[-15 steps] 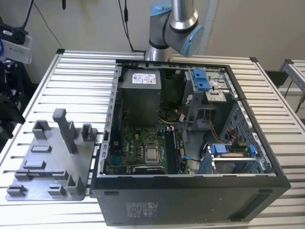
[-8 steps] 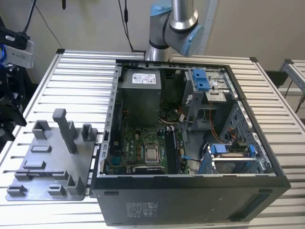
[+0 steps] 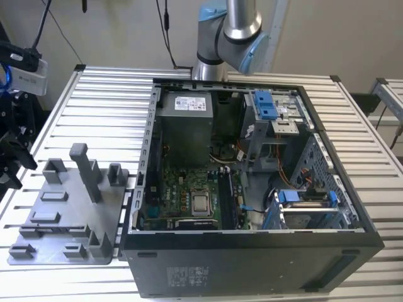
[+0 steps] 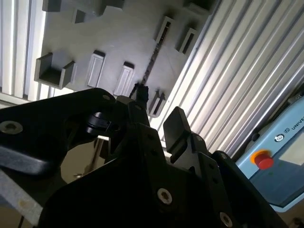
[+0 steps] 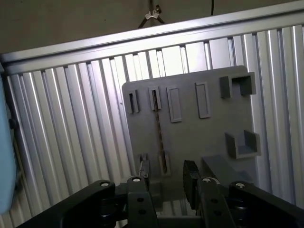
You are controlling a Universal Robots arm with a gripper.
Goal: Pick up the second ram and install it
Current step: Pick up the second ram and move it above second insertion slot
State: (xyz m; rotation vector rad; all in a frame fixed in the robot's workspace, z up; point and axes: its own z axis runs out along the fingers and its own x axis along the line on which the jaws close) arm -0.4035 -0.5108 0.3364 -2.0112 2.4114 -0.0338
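At the exterior view's left, the grey tray (image 3: 63,214) lies flat on the slatted counter (image 3: 101,94). I read its upright posts (image 3: 85,173) as fixtures that hold parts at a known pose for pickup. In the first wrist view the second ram (image 5: 159,129) stands on its long edge in the tray with its ends seated in narrow slots. This leaves both flat faces exposed for a pinch grasp, and it is not yet lifted. The hand (image 5: 167,176) is released. Its fingers (image 5: 144,171) are spread with nothing gripped, one to either side of the ram's nearer end, and I judge them to be above the stick, not touching it. The rectangular pockets (image 5: 174,103) just beside the ram and the U-shaped bracket (image 5: 242,145) farther off are the nearest obstructions. Toward the exterior view's right, the open computer case (image 3: 252,267) sits just beside the tray. Inside it, the green motherboard (image 3: 182,189) carries the long black slots (image 3: 230,198), which the case walls and the drive cage (image 3: 264,110) hem in.
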